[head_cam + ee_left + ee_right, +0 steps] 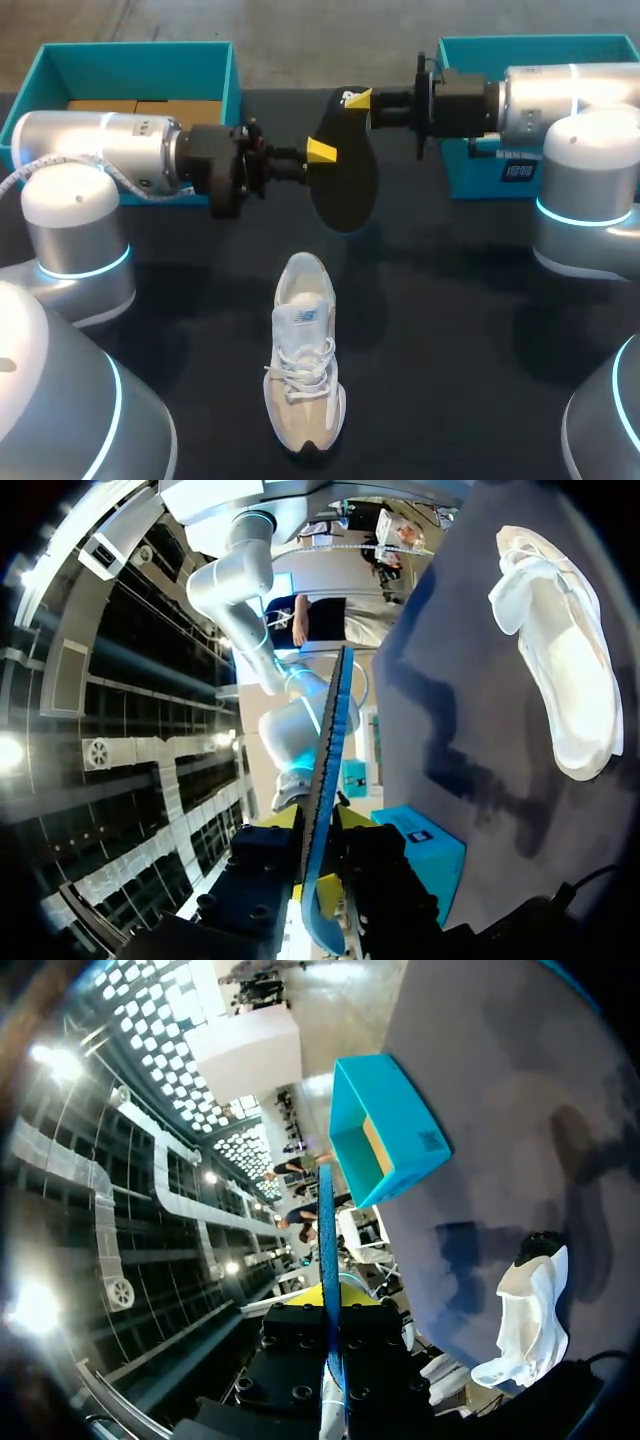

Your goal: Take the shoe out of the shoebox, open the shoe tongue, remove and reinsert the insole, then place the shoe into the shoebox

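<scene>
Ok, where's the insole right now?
Head view, centre: the insole is held in the air, pinched by the left arm's fingers and the right arm's fingers, beyond the white shoe.

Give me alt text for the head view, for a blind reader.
The left end effector and right end effector grip a dark insole in the air between them. A pale shoe sits on the black table; a left teal box and right teal box stand behind.
</scene>
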